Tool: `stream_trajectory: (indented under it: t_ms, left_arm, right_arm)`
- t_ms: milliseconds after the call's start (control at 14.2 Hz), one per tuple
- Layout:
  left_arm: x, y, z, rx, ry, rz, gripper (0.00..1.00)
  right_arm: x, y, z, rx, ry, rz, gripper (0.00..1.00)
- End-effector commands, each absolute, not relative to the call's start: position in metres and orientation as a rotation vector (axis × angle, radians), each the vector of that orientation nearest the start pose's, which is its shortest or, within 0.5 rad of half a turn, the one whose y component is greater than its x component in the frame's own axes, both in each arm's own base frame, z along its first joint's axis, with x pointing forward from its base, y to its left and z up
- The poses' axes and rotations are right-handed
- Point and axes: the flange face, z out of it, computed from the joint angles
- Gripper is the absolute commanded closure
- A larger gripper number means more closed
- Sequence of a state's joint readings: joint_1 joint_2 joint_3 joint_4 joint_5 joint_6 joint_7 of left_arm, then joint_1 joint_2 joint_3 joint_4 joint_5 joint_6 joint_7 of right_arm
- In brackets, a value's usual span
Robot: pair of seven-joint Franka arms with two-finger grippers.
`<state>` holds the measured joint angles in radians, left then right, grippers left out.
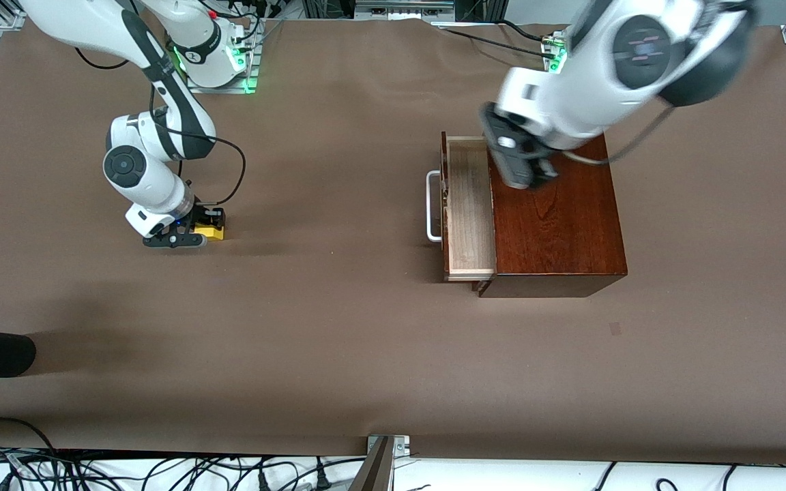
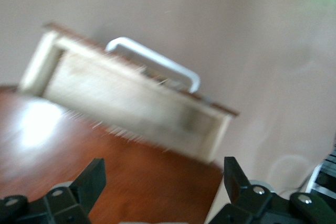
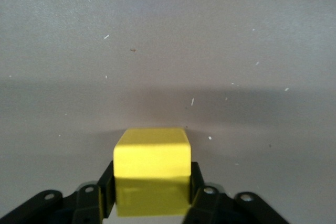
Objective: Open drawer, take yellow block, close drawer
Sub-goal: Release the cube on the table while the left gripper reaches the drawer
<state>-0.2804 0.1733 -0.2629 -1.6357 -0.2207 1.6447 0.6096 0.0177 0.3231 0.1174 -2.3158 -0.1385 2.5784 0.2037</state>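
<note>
Motion blur softens the left gripper (image 2: 163, 182), which is held over the wooden box (image 1: 557, 225) with its fingers spread wide. The drawer (image 1: 468, 204) is pulled out, its pale floor bare; the handle (image 1: 432, 206) is partly cut off by the front panel. Toward the right arm's end of the bench, the yellow block (image 3: 152, 169) is clamped by the right gripper (image 1: 192, 232), its lower faces hidden.

**Hidden, cropped, blurred**

Left gripper (image 1: 526, 167) motion-smeared in front view over wooden box (image 1: 557, 218); rear parts of fingers cut off by left wrist frame edge. Drawer (image 2: 131, 103) streaked there. Yellow block (image 1: 210, 232) mostly hidden under right gripper (image 1: 188, 235); lower face not cropped in right wrist view.
</note>
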Motion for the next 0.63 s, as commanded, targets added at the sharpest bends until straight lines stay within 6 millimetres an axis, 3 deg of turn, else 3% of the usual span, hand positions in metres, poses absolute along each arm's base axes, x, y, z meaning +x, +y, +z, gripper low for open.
stream_trajectory:
  t_ms: [0, 70, 211, 423, 564]
  left_arm:
    - [0.501, -0.376, 0.474, -2.960, 1.802, 0.254, 0.00]
    - [0.493, -0.400, 0.462, -2.920, 1.852, 0.216, 0.00]
    - [0.490, -0.436, 0.420, -2.788, 1.928, 0.181, 0.00]
    - [0.475, -0.484, 0.383, -2.462, 2.123, -0.005, 0.00]
    - [0.474, -0.484, 0.363, -2.391, 2.141, 0.026, 0.00]
  right_arm:
    - [0.513, 0.068, 0.199, -3.200, -0.072, 0.048, 0.69]
    - [0.515, 0.066, 0.200, -3.209, -0.086, 0.039, 0.02]
    - [0.526, 0.065, 0.229, -3.213, -0.105, -0.045, 0.00]
    - [0.540, 0.068, 0.294, -3.221, -0.107, -0.177, 0.00]
    - [0.561, 0.070, 0.348, -3.242, -0.116, -0.213, 0.00]
